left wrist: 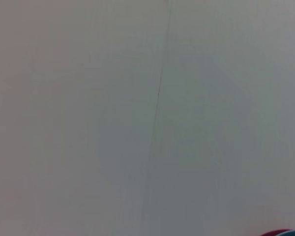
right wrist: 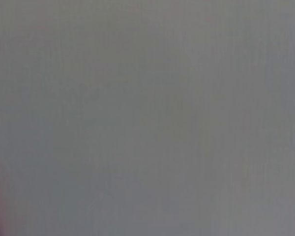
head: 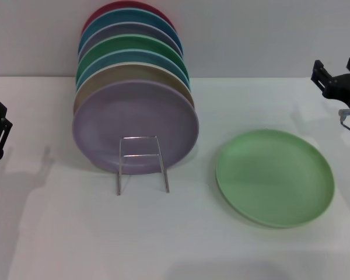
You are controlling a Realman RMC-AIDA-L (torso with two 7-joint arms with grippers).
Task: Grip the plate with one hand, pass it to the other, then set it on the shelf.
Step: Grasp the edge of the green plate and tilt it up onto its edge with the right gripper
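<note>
white table (head: 163,245) | plate (head: 274,177) lying flat (right of shelf (head: 141,163))

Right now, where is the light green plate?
In the head view, the plate lies flat on the table, on the robot's right, beside the shelf.

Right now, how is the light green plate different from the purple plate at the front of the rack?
The light green plate lies flat on the table; the purple plate stands on edge in the wire rack. The green plate sits alone, while the purple plate leans against a row of other plates. Both are round, shallow and look about equally wide.
</note>
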